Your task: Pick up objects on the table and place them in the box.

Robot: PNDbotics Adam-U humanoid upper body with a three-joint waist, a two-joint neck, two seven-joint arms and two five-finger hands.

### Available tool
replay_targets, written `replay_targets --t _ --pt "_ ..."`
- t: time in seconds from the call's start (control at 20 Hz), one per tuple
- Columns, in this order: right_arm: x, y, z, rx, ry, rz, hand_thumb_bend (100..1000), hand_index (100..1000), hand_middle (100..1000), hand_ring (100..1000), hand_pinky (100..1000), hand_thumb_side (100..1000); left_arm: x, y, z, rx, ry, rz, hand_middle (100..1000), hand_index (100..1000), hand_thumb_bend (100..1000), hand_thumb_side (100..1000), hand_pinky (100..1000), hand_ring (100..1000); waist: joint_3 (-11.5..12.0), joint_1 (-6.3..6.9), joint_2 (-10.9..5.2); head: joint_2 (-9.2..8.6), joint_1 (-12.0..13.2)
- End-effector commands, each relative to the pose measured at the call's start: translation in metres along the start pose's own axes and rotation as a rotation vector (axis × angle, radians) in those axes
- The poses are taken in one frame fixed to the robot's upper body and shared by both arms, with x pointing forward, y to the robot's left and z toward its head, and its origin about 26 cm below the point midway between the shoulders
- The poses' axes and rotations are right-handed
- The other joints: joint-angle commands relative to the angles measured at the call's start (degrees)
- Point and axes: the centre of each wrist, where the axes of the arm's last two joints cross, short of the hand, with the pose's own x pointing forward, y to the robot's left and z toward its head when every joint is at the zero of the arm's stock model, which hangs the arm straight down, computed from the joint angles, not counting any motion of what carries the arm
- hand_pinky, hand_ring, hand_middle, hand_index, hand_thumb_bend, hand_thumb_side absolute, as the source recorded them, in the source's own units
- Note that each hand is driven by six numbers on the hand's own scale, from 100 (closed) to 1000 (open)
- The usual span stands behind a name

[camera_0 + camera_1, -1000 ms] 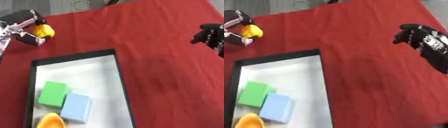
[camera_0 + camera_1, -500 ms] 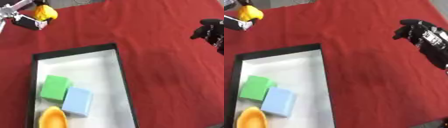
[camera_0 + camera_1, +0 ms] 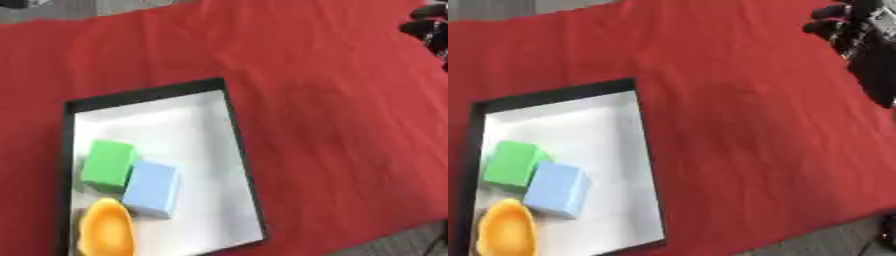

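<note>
Looks like mid-carry: the box (image 3: 234, 130) at lower left already holds a green block (image 3: 108, 163), a blue block (image 3: 152, 188) and something orange (image 3: 106, 232). The left hand with its yellow thing has slipped out of frame since a second ago. The right hand (image 3: 843, 26) idles upper right, fingers mostly open. Next: bring the yellow thing over the box.

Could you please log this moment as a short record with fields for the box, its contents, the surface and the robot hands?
box: black-rimmed box with a white floor, lying on the cloth at lower left
contents: green block, light blue block against it, orange object at the near end
surface: red cloth
right robot hand: at the upper right corner, fingers mostly open, holding nothing visible
left robot hand: not in view
</note>
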Motion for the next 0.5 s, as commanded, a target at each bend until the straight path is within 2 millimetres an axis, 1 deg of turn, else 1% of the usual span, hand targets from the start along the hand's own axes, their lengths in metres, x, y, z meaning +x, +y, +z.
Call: replay_targets --t 0.05,0.2,0.3,0.4,0.45,0.5 --pt "0.016 -0.010 0.000 -0.011 -0.012 0.037 100 861 695 758 999 605 0.021 0.008 -0.003 -0.022 -0.146 0.010 387 563 354 100 676 526 0.57 -1.30 -2.96 1.20 -1.27" --pt "0.013 -0.014 0.004 -0.016 0.013 0.040 100 860 695 758 999 606 0.031 -0.007 -0.013 -0.044 -0.289 0.054 390 564 363 100 674 532 2.15 -1.34 -4.24 2.34 -2.29" --pt "0.012 -0.017 0.007 -0.023 0.026 0.044 100 860 695 757 999 606 0.036 -0.016 -0.018 -0.046 -0.357 0.071 394 566 398 100 672 536 3.31 -1.17 -5.07 3.03 -2.69" --pt "0.011 -0.019 0.010 -0.032 0.039 0.049 100 860 695 757 1000 607 0.040 -0.023 -0.022 -0.046 -0.411 0.078 396 567 407 100 672 539 4.57 -0.92 -5.83 3.30 -3.01" --pt "0.011 -0.021 0.012 -0.036 0.045 0.050 100 859 695 757 1000 607 0.042 -0.026 -0.023 -0.049 -0.431 0.079 399 569 432 100 671 544 5.12 -0.78 -6.17 3.35 -3.15" --pt "0.011 -0.021 0.013 -0.039 0.051 0.051 100 857 695 757 1000 607 0.044 -0.031 -0.025 -0.058 -0.448 0.078 400 569 421 100 670 545 5.63 -0.59 -6.53 3.37 -3.18"
